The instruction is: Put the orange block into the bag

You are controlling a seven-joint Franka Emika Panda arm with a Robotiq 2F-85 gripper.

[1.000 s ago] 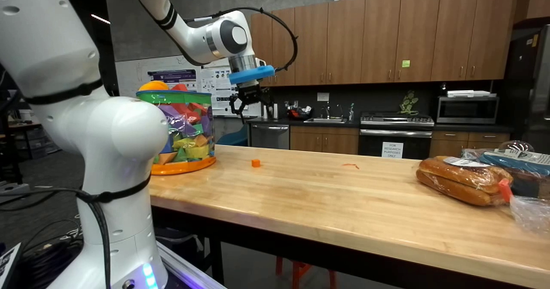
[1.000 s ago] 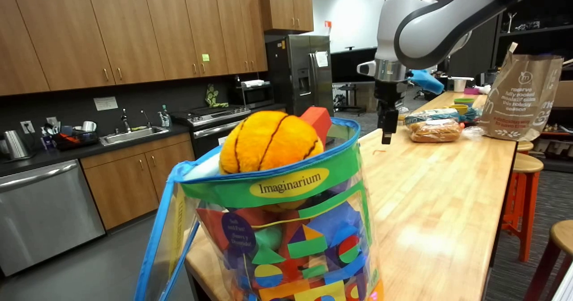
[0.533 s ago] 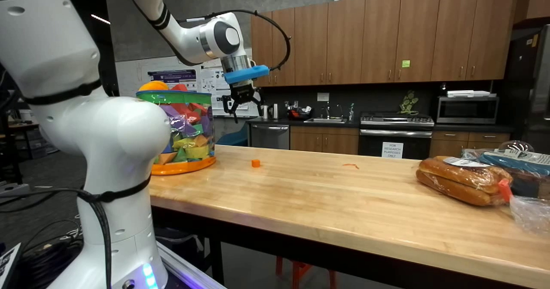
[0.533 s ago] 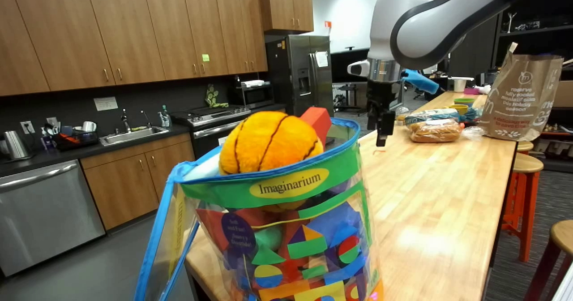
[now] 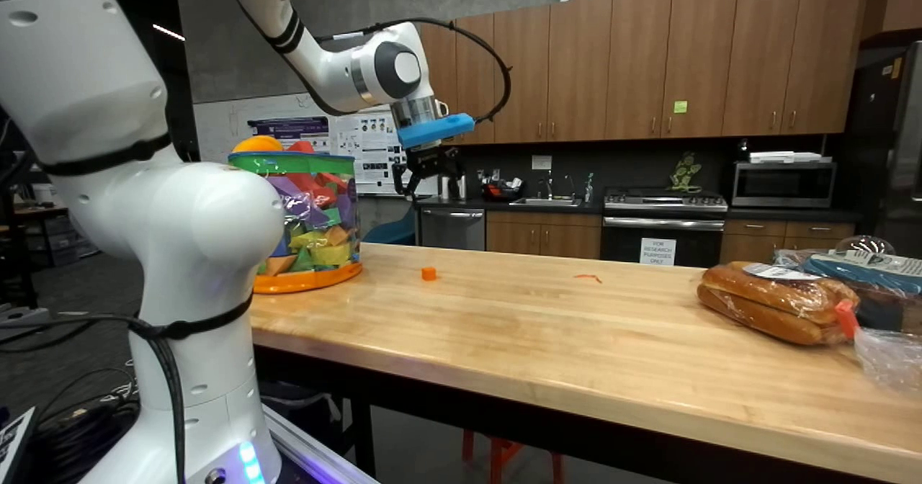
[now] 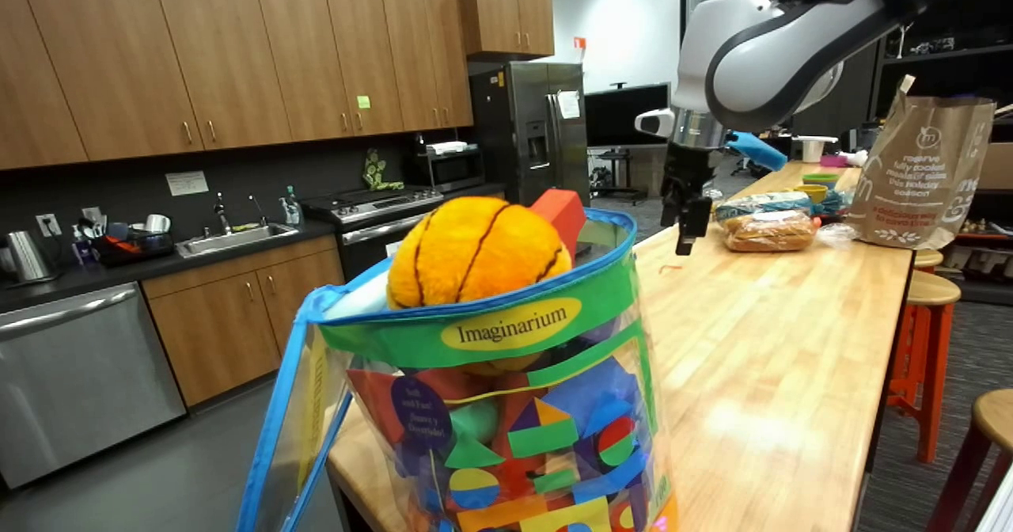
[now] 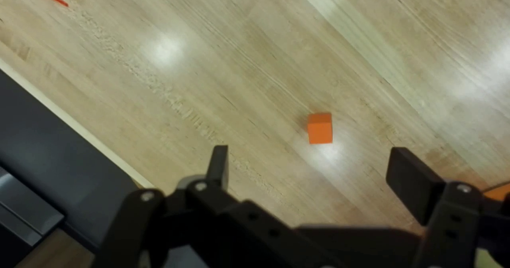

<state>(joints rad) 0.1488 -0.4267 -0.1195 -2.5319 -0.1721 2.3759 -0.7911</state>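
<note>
Wide-spread jaws are held high above the surface (image 5: 547,340), and the orange block (image 7: 320,128) is found on the wood.

In the wrist view, the two sides of the jaws are spread far apart, and nothing is held. The block is seen past their tips, in line with the gap, with wood on every side. The surface's pale edge (image 7: 85,135) is seen well apart from the block. In both exterior views, the bag (image 6: 510,328) is stood at one end of the surface, with an orange ball (image 6: 479,251) poked above its rim. In an exterior view, a gap is seen between the bag and the block. A long stretch of wood is seen between the block and the bread (image 5: 778,304), and a thin red strip (image 5: 591,276) is found on it.
</note>
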